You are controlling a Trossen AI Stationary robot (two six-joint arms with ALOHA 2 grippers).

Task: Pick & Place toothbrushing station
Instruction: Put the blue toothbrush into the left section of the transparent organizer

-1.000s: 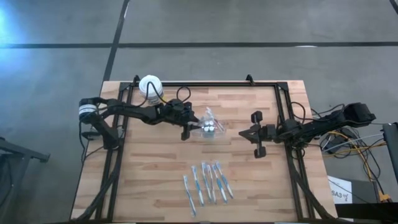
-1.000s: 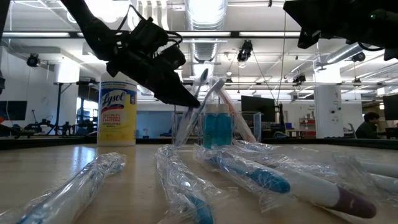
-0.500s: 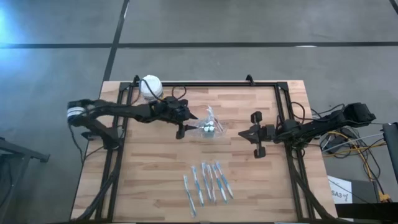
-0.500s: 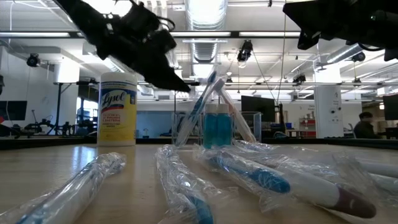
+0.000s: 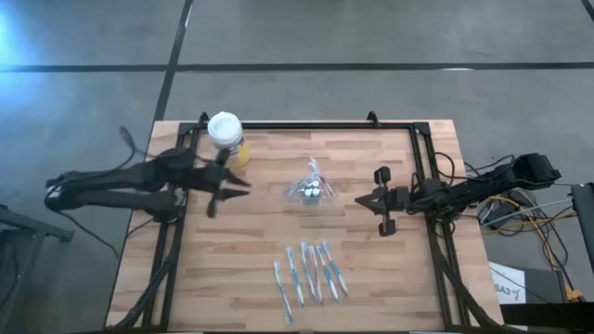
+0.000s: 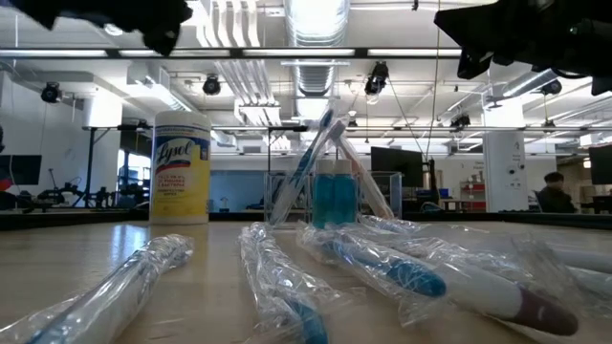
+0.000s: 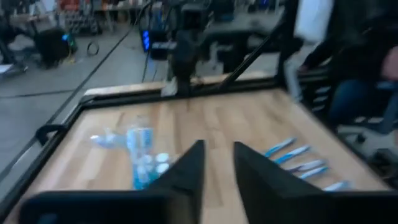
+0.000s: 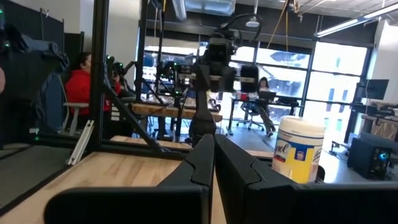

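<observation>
My left gripper hangs over the left part of the wooden table, its two dark tapered fingers parted by a narrow gap with nothing between them. They are loose and empty. Just beside them, toward the table's far edge, stands the yellow canister, a smooth cylinder with a round white lid and a printed label.

Ahead of my left fingertips, well apart from them, sits the toothbrushing station: a small clear plastic holder with glossy, see-through walls and a blue tint inside. Slim toothbrushes lean out of it at a slant, their handles blue and white, and a few tiny white-capped pieces show at its top from above. It stands upright on the pale planks, roughly between my two grippers, touched by neither.

Off to the side of that line, toward the table's near edge, lie several wrapped toothbrushes in a loose fan. Each is long and thin, sealed in crinkled clear film that catches the light; blue handles show through, and one has a darker, reddish end.

My right gripper hovers over the right part of the table, its flat dark fingers pressed together along their length, clenched on nothing. The station is in front of its tips, near but apart. A black metal frame of thin bars runs round the tabletop.
</observation>
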